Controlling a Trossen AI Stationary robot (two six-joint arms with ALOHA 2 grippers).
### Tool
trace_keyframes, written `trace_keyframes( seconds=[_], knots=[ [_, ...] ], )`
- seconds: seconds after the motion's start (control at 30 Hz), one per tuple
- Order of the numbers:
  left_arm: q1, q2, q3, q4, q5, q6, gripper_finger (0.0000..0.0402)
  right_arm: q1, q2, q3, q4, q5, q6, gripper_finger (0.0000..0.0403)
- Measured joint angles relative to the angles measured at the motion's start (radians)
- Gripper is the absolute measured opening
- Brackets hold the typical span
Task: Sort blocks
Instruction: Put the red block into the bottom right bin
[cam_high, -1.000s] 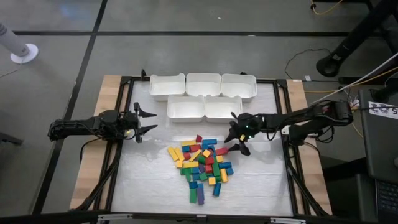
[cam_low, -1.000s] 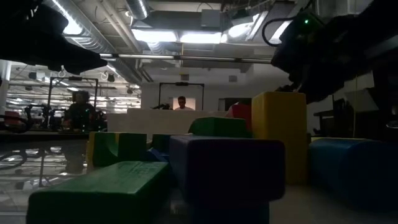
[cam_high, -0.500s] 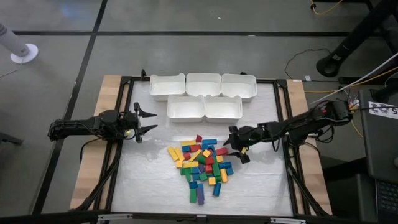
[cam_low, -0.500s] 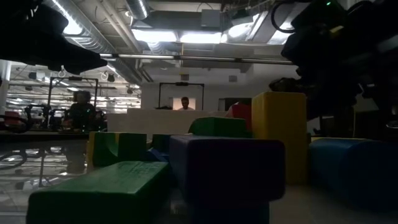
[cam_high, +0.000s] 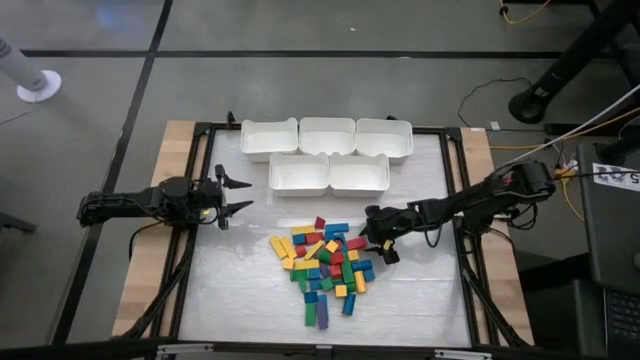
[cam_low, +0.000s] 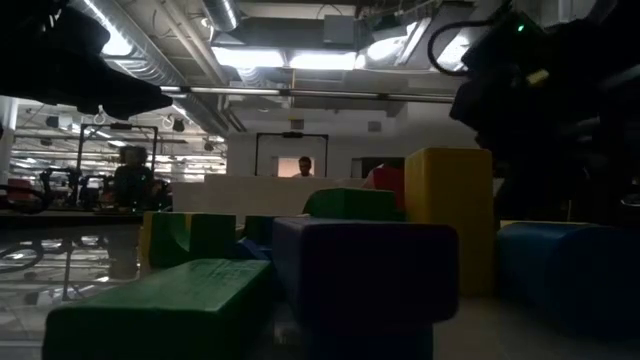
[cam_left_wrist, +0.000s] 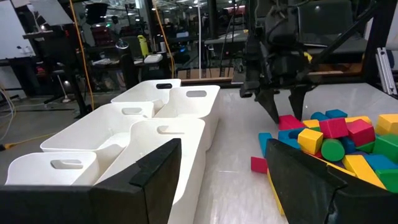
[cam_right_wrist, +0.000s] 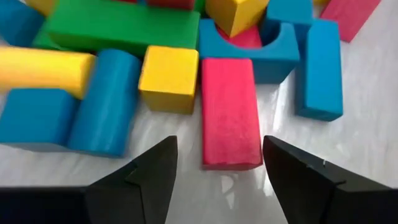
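The blocks (cam_high: 325, 265) lie in a loose multicoloured pile on the table's middle. My right gripper (cam_high: 375, 241) hangs open, slanting down, over the pile's right edge. In the right wrist view my right gripper (cam_right_wrist: 217, 180) has a red rectangular block (cam_right_wrist: 230, 112) lying flat just ahead of the gap between its fingers, with a yellow cube (cam_right_wrist: 169, 78) beside it; the fingers touch neither. The left wrist view shows the right gripper (cam_left_wrist: 277, 99) above the pile. My left gripper (cam_high: 236, 195) waits open at the table's left, pointing level.
Five white bins (cam_high: 328, 155) stand in two rows at the table's far side, beyond the pile. In the low view, purple (cam_low: 365, 270), green (cam_low: 160, 305) and yellow (cam_low: 450, 215) blocks fill the foreground. Bare table lies left and right of the pile.
My right gripper has gone down and toward the table's near edge, closing on the right edge of the block pile, and has rolled about its own pointing line. It has stayed open. The blocks have not moved.
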Motion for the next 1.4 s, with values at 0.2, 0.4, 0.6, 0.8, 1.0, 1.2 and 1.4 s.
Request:
trace_keyframes(
  seconds=[0.2,0.4,0.6,0.8,1.0,1.2,1.4],
  knots=[
    [0.0,0.0,0.0,0.0,0.0,-0.034,0.0224,0.0,0.051,0.0,0.047,0.015,0.0,0.0237],
    [0.0,0.0,0.0,0.0,0.0,-0.046,0.0224,0.0,0.053,0.0,0.042,0.015,0.0,0.0187],
    [0.0,0.0,0.0,0.002,-0.001,-0.046,0.0224,0.0,0.053,0.0,0.045,0.015,0.0,0.0131],
    [0.0,0.0,0.0,0.002,-0.002,-0.045,0.0224,0.0,0.051,0.0,0.044,0.015,0.0,0.0131],
    [0.0,0.0,0.0,0.003,-0.003,-0.044,0.0224,0.0,0.02,0.036,-0.027,0.015,-0.002,0.0147],
    [0.0,-0.001,0.0,0.003,-0.004,-0.044,0.0224,0.0,-0.001,0.193,-0.325,0.103,-0.024,0.0136],
    [0.0,-0.001,0.0,0.003,-0.004,-0.071,0.0224,0.0,-0.001,0.39,-0.673,0.284,-0.144,0.0144]
  ],
)
